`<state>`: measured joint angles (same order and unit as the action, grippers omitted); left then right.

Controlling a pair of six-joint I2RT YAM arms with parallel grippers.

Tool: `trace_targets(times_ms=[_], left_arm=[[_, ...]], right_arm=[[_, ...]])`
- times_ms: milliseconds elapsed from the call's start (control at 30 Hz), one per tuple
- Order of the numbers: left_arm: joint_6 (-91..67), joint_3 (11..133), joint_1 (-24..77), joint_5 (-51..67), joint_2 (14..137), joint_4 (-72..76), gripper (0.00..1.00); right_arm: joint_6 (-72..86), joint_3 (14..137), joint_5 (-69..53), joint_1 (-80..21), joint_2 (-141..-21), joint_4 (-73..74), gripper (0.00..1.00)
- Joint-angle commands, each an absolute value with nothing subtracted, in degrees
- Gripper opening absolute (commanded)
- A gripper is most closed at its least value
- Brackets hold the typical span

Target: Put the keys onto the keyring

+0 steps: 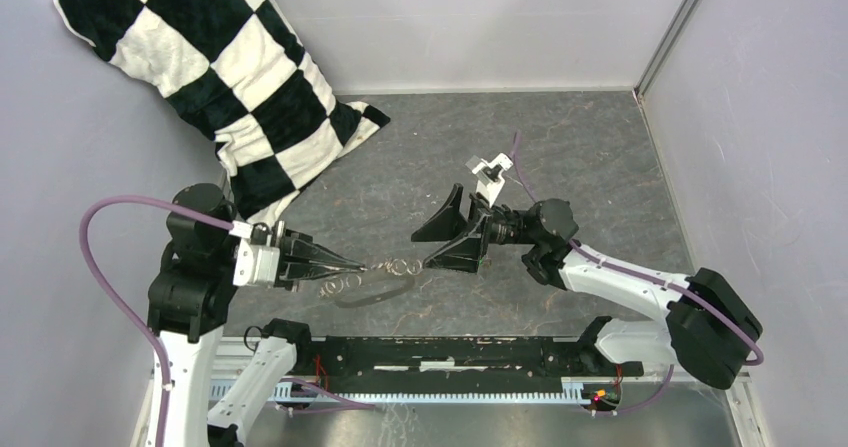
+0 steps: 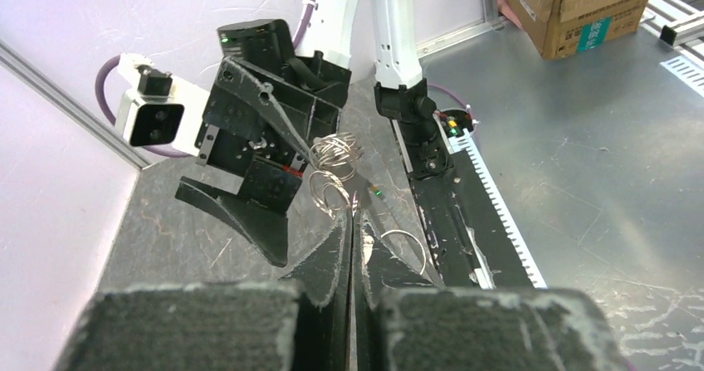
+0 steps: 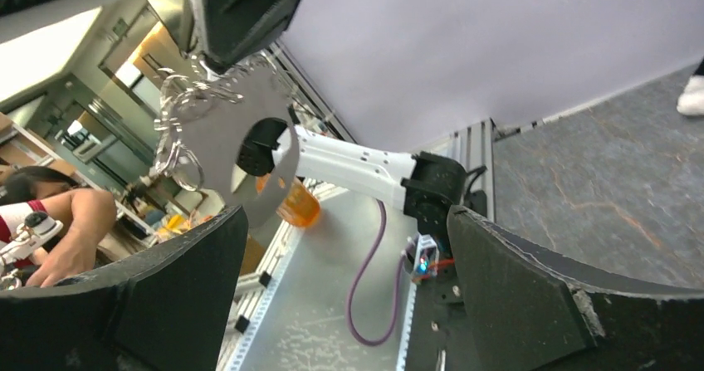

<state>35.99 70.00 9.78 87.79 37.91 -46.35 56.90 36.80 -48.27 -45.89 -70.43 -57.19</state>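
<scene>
L pincer [image 1: 364, 266] holds keyring [image 1: 385, 293]; label [image 2: 594, 32] illegible.

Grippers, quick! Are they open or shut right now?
Left gripper: shut on the keyring.
Right gripper: open, holding nothing.

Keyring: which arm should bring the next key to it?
Probably the right. The left gripper is shut on the keyring, so it is busy. The right gripper is open, close beside it.
</scene>
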Motion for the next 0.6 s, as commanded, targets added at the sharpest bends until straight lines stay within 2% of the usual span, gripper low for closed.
trace_targets(times_ms=[0,333,567], left_arm=[[41.33,72.65,9.84,92.29,42.19,-48.86,0.02],[65.30,82.19,8.85,93.51,53.62,-71.54,0.02],[73.33,86.08,8.18,93.46,55.90,-79.05,0.02]], right_arm=[[64.48,34.06,-41.05,-48.68,-71.19,-79.02,0.98],[68.34,35.42,-29.93,-55.97,-82.44,-103.18,0.98],[69.85,40.56,-25.61,-59.49,-90.89,-105.02,0.98]])
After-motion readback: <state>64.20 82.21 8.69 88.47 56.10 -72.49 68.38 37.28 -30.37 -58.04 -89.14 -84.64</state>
